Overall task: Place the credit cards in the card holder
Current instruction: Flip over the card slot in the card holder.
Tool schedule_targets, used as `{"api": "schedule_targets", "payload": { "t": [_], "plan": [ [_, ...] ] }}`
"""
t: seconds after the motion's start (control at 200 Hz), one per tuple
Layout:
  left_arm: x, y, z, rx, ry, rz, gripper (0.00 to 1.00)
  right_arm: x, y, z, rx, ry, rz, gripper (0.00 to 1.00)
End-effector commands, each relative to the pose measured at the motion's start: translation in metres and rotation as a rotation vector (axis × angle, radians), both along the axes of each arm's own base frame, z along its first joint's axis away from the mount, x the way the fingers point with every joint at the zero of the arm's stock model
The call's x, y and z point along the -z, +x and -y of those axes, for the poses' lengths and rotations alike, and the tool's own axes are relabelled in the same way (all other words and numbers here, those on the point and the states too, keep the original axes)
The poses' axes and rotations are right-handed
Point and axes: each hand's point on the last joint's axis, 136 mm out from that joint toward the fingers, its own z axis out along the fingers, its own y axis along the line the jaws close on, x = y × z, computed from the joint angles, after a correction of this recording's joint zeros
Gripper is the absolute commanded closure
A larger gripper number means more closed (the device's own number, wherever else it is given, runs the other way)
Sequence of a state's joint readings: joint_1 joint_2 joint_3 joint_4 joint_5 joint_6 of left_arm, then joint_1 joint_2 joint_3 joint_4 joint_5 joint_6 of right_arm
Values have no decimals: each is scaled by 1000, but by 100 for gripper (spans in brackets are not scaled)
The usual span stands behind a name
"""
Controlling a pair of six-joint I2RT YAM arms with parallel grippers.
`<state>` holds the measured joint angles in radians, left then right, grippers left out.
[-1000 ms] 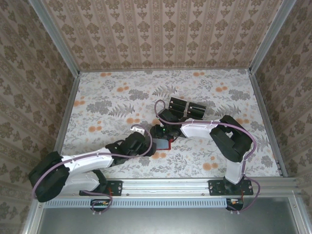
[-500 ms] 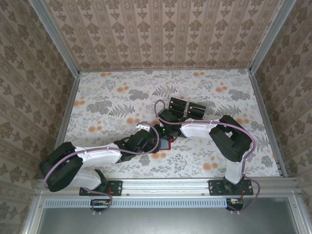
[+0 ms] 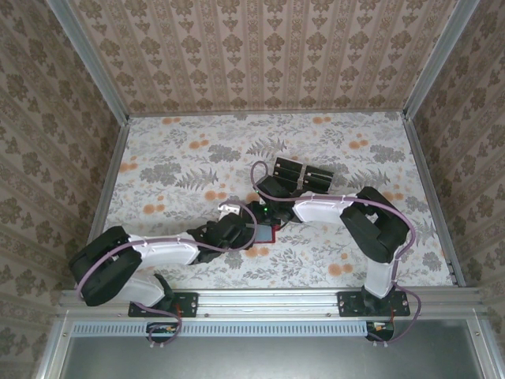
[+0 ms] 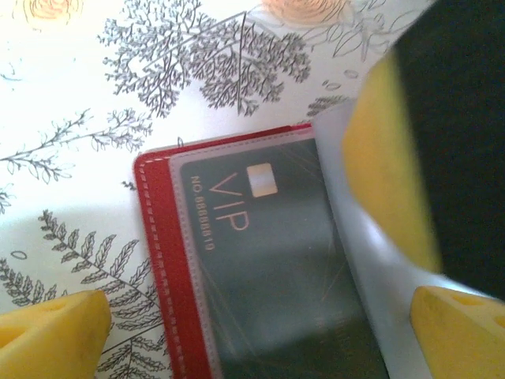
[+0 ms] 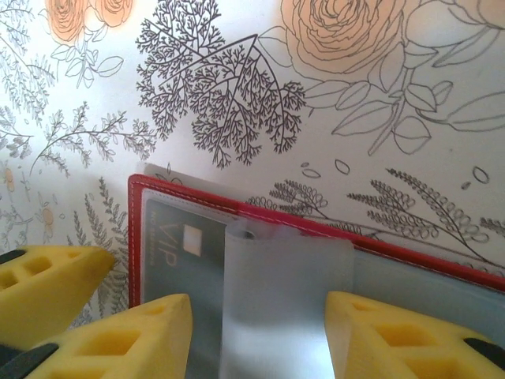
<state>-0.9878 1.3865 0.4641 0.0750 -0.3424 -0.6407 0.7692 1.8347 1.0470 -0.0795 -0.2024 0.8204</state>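
The card holder [image 4: 158,260] is seen lying open on the flowered table [image 3: 181,158], near the middle, a little toward the near edge, where the two arms meet. It is red with pale stitching along its edge. One credit card [image 4: 268,268], dark with "VIP" and a small pale chip on it, is tucked under a clear pocket inside the card holder, against its red edge. The left gripper [image 4: 256,332] is held just above the card holder with its jaws spread as wide as they go, one yellow fingertip over the table beside the red edge and the other over the far side of the card; nothing is held in it. The right gripper [image 5: 260,339] is set about half open, right over the card holder. A clear flap [image 5: 284,300] of the holder is seen standing up between its two yellow fingers, and one finger is touching the flap, but it cannot be told whether the flap is truly pinched. Two black shapes [image 3: 304,175] are seen farther back on the table, past the right arm, side by side and well apart from the card holder; what they are cannot be told
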Motion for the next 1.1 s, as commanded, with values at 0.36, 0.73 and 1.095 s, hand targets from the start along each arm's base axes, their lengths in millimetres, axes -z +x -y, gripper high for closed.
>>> {"api": "schedule_targets", "payload": {
  "t": [0.36,0.73,1.095],
  "plan": [
    [8,-5,-14,-49,22,-7,0,-16,-8,18,52,20,13,51],
    [1,-6,-26,-75,28,16,0,0,-10,16,52,27,-17,51],
    [1,-6,-28,-79,30,15,0,2,-14,20,73,27,-18,51]
  ]
}}
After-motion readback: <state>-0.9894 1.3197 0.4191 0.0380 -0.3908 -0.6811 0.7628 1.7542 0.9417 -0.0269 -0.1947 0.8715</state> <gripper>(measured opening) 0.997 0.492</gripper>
